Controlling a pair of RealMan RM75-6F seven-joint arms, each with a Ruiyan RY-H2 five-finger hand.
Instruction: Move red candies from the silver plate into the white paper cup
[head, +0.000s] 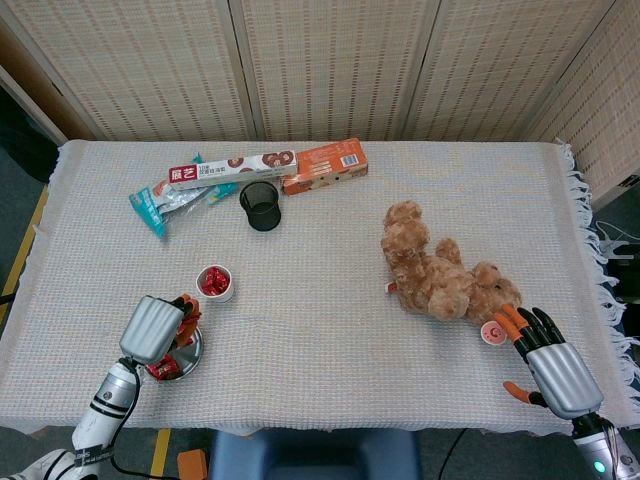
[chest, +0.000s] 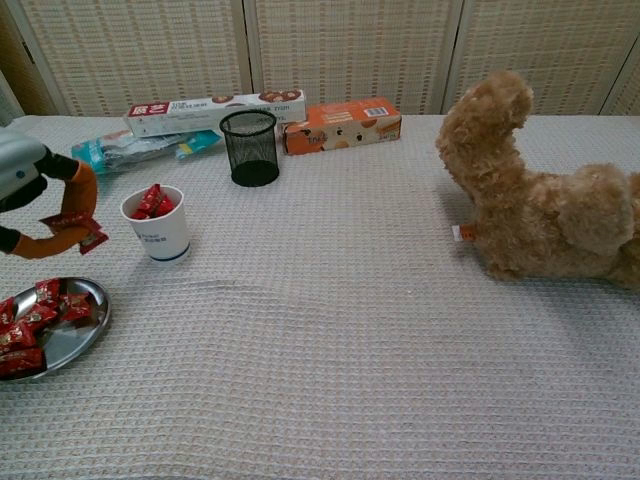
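Note:
My left hand (chest: 45, 200) hangs above the silver plate (chest: 82, 322), pinching a red candy (chest: 85, 234) between thumb and finger, just left of the white paper cup (chest: 159, 231). From the head camera the same hand (head: 155, 328) covers part of the plate (head: 190, 350). Red candies (chest: 35, 318) lie piled on the plate, and more red candies (head: 213, 281) fill the cup (head: 222, 291). At the table's near right corner my right hand (head: 553, 365) rests with its fingers spread and nothing in it.
A black mesh cup (chest: 249, 147) stands behind the paper cup, with snack boxes (chest: 340, 125) and a blue packet (chest: 125, 152) at the back. A brown teddy bear (chest: 545, 205) lies on the right. A small pink-and-white item (head: 491, 332) lies by my right hand.

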